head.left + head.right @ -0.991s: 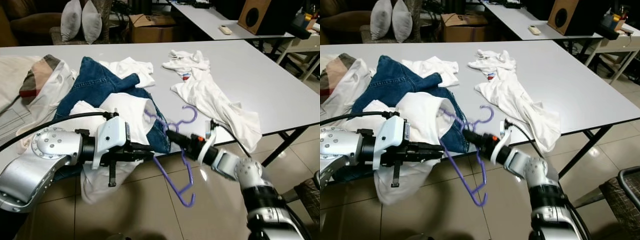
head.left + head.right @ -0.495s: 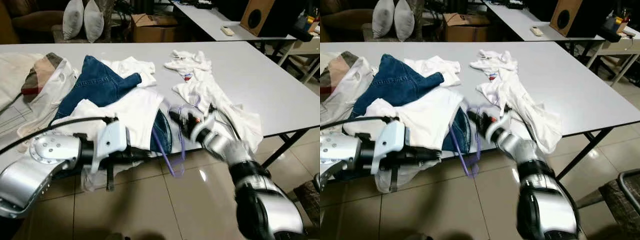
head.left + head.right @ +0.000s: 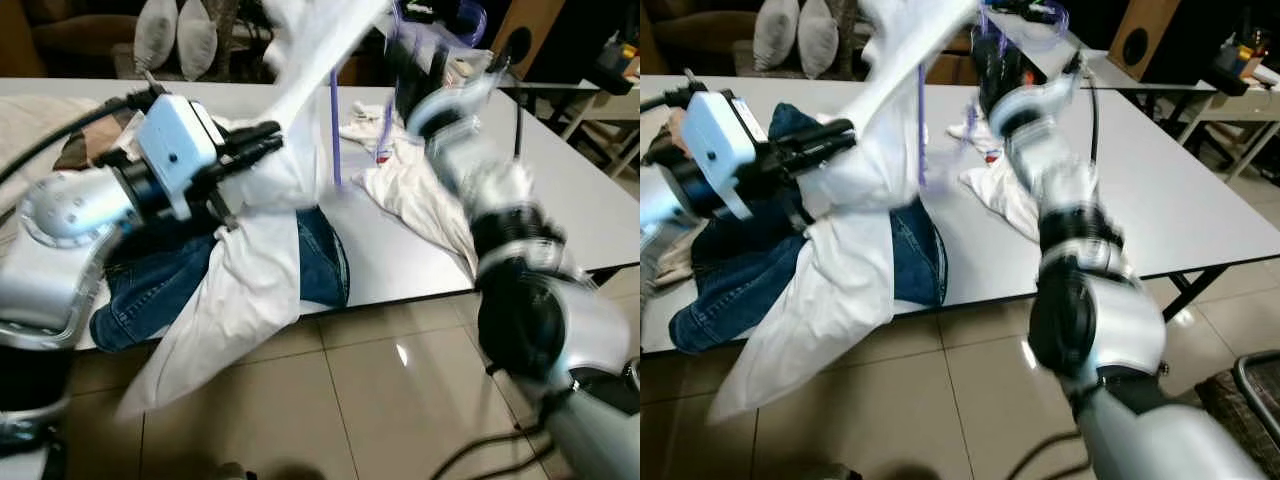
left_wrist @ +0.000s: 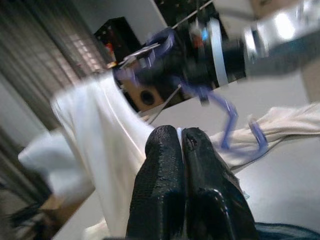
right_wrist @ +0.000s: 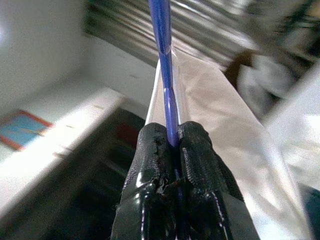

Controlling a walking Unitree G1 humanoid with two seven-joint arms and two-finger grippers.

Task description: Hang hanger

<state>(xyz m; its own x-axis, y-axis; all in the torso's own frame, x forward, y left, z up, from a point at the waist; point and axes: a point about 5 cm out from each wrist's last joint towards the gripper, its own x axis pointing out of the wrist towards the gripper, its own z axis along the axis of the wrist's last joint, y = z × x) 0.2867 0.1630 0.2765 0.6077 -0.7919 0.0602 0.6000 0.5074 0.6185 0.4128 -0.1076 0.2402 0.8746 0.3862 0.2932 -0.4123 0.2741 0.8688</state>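
Note:
My right gripper (image 5: 172, 134) is shut on the thin bar of a purple hanger (image 5: 162, 50), and it is raised high over the table (image 3: 560, 205). In the eye views the hanger (image 3: 332, 120) is blurred near the top, and a white shirt (image 3: 250, 270) hangs from it in a long slant down past the table's front edge. My left gripper (image 3: 268, 140) is shut on a fold of that shirt (image 4: 100, 130) at about mid-height. In the left wrist view the hanger (image 4: 226, 116) sits just beyond the closed fingertips (image 4: 165, 142).
Blue jeans (image 3: 322, 262) lie at the table's front edge under the shirt. More white garments (image 3: 410, 190) are spread on the table to the right. Two pillows (image 3: 180, 38) and a second table stand behind. Tiled floor (image 3: 380, 390) lies in front.
My right arm has swung the hanger from below the table edge to high above the table. The white shirt came up off the pile with it, and my left gripper rose holding it.

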